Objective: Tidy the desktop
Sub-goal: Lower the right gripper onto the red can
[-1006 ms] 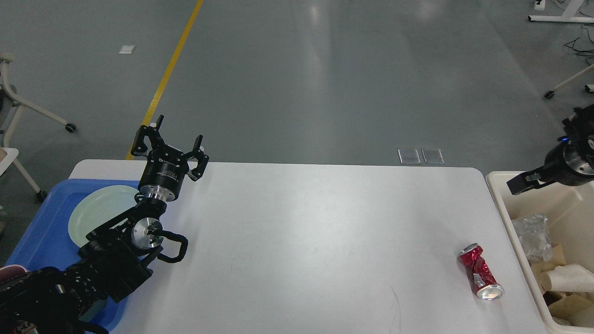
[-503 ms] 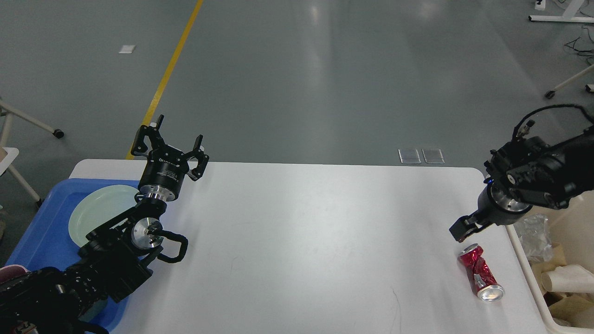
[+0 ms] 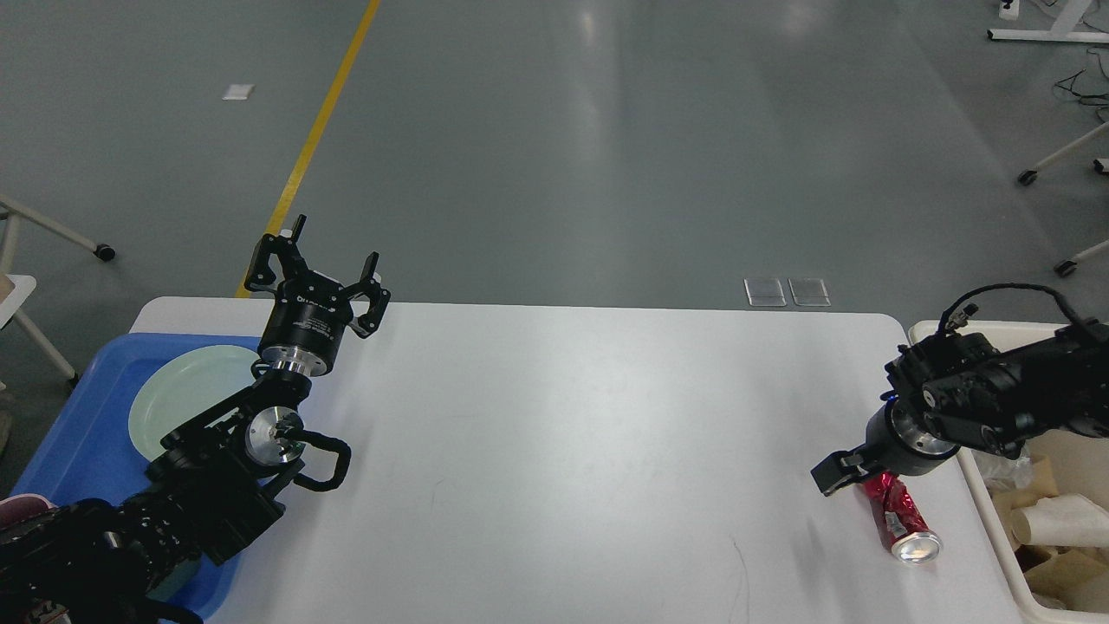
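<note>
The white desktop (image 3: 563, 451) fills the middle of the head view. A crushed red can (image 3: 903, 523) lies on its side near the right edge. My right gripper (image 3: 853, 473) is low over the can's far end, with one finger (image 3: 833, 477) showing just left of the can and the other hidden. I cannot tell whether it is open or shut. My left gripper (image 3: 319, 276) is raised above the table's far left edge, fingers spread, empty.
A blue tray (image 3: 74, 425) at the left holds a pale green plate (image 3: 186, 394), partly under my left arm. A cream bin (image 3: 1003, 555) at the right edge holds paper cups and crumpled plastic. Chair legs stand on the floor to the left and right.
My right arm has swung from over the bin leftward and down to the far end of the red can. The left arm has not moved.
</note>
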Available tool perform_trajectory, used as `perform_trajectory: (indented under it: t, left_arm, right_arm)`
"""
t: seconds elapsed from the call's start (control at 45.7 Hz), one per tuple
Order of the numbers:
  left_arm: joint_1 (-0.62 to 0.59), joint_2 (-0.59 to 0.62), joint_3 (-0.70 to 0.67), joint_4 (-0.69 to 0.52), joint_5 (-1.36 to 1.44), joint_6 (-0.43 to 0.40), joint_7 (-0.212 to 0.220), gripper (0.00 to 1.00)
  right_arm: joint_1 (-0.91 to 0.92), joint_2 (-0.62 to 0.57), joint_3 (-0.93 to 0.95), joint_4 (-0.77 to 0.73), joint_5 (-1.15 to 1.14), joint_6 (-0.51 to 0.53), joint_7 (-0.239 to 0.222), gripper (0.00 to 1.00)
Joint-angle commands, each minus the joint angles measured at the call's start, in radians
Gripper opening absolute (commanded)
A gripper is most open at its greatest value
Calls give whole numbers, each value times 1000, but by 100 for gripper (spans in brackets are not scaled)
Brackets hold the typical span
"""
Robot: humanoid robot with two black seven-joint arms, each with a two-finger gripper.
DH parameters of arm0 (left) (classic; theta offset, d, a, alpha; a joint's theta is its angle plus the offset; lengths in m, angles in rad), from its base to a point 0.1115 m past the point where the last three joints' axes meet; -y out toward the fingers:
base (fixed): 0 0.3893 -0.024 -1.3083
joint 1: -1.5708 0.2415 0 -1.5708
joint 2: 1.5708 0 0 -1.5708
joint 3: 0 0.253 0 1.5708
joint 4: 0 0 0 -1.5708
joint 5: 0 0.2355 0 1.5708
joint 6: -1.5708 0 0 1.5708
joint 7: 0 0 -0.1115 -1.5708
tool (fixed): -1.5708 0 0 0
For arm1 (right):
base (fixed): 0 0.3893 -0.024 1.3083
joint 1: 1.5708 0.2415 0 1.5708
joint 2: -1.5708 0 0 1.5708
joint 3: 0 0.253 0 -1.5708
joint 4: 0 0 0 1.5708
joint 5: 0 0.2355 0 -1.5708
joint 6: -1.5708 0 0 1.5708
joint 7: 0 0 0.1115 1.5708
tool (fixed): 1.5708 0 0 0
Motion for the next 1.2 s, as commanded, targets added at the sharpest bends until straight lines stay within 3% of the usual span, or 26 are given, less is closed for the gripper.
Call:
perform_trajectory:
  t: [0.0, 0.394, 0.613, 0.678, 0.919, 1.094, 1.182]
  left_arm:
    - [0, 0, 0, 0, 0, 0, -1, 97]
    - [0, 0, 0, 0, 0, 0, -1, 97]
    - [0, 0, 0, 0, 0, 0, -1, 97]
    - [0, 0, 0, 0, 0, 0, -1, 97]
    - [0, 0, 0, 0, 0, 0, -1, 97]
    - [0, 0, 0, 0, 0, 0, -1, 97]
    - [0, 0, 0, 0, 0, 0, 0, 97]
  right_arm:
    - [-55, -2, 3, -89, 0, 0, 4, 100]
    - [-138, -24, 14, -143, 5, -5, 3, 100]
    - [-182, -22, 28, -205, 156, -15, -3, 97]
    - [-187, -23, 28, -205, 169, -20, -3, 87]
    - [-187, -27, 17, -200, 169, -25, -5, 23]
    - [-185, -27, 17, -195, 170, -14, -5, 0]
    - [-184, -27, 16, -192, 173, -9, -5, 0]
